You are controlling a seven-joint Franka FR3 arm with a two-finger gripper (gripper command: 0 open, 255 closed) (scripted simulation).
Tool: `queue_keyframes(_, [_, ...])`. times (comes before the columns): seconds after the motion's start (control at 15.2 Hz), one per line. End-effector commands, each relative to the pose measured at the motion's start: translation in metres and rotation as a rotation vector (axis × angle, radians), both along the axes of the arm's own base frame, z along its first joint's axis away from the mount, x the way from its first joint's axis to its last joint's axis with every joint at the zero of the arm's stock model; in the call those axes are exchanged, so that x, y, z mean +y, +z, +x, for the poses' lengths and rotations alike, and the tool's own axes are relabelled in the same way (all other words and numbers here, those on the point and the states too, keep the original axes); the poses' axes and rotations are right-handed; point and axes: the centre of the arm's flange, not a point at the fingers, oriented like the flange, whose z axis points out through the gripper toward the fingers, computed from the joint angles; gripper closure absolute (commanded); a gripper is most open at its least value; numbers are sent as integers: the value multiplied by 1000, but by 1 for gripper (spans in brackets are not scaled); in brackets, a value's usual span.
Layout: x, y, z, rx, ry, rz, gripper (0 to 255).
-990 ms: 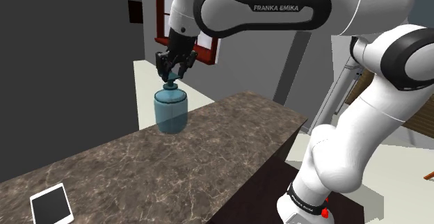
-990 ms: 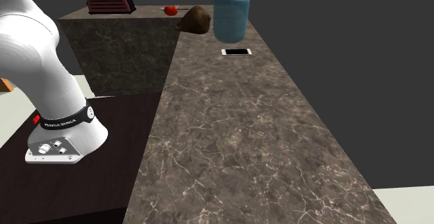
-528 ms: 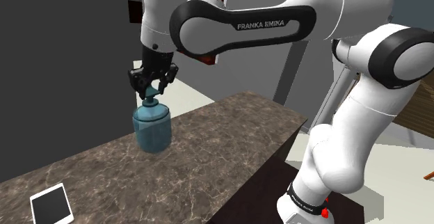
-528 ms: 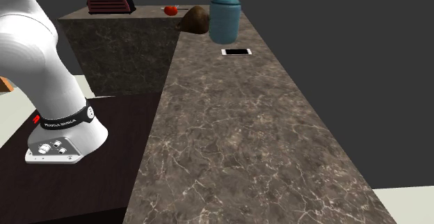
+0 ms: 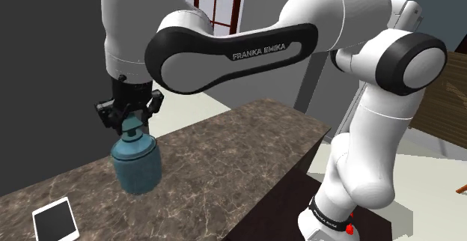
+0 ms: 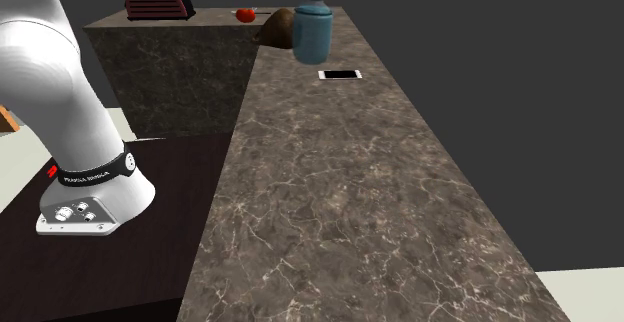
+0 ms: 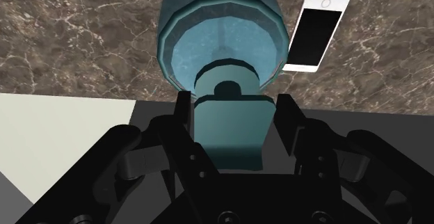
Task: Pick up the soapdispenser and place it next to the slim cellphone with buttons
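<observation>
Over the dark marbled counter (image 5: 239, 150) the arm's black pincer (image 5: 129, 118) is clamped on the pump head of a teal soap dispenser (image 5: 137, 165), and the bottle hangs upright underneath it. From the shoulder view its base looks to be just off the stone, though I can't swear to the gap. A white phone (image 5: 55, 221) lies flat near that view's lower left corner, with bare counter between it and the bottle.

What that angle doesn't give you is the grip itself. The wrist view does: looking straight down the pincer, one finger (image 7: 184, 115) sits on each side of the square pump top, both pressed against it. You can see into the round shoulder of the bottle below. The phone turns up just beside the bottle there, black screen, white frame and a small round button at one end. The bottle's edge covers one of its corners.

The second exterior view looks down the length of the counter, with the bottle far off and the phone on the stone a bit nearer the camera. It also shows stuff the others miss: a dark red toaster (image 6: 158, 2), a small red fruit (image 6: 245, 14) and a brown lump (image 6: 280, 28) at the far end. The shoulder view shows a red-framed window (image 5: 217, 4) behind the arm.
</observation>
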Motion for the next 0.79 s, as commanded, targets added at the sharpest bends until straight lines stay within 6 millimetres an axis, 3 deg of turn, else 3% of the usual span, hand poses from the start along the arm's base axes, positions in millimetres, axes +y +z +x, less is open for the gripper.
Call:
queue_keyframes(0.0, [23, -10, -3, -1, -1, 1, 255])
queue_keyframes(0.73, [157, -66, -15, -1, -1, 1, 255])
